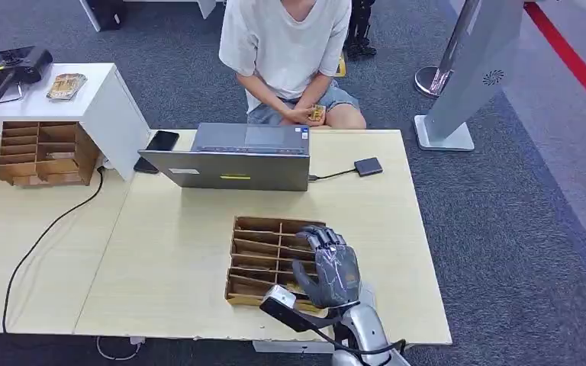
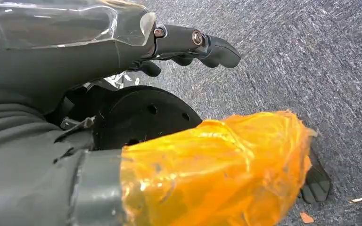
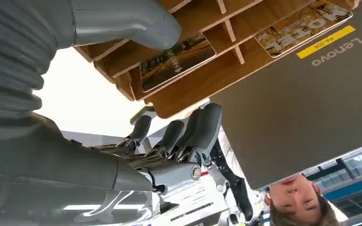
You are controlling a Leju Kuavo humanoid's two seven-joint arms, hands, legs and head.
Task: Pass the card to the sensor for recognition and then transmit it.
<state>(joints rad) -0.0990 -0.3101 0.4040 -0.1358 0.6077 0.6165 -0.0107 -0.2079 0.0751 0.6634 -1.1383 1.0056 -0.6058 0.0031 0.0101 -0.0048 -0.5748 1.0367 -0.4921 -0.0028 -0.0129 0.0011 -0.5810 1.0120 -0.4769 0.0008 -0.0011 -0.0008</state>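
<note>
Currently: right hand [image 1: 328,267], empty with fingers spread, hovers over the wooden rack [image 1: 263,259] on the surface [image 1: 175,252]; card [image 3: 176,61] lies flat in a slot just beneath; left hand hangs away.

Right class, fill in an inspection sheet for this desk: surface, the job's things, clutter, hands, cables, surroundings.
Surface: light wooden table.
Job's things: wooden card rack with cards in its slots; small black sensor beside the laptop.
Clutter: phone; second wooden rack; card stack on the white stand.
Hands: right hand open over the rack; left hand hangs above carpet, grip unclear.
Cables: black cable across the table; short lead from laptop to sensor.
Surroundings: seated person; grey carpet.
</note>
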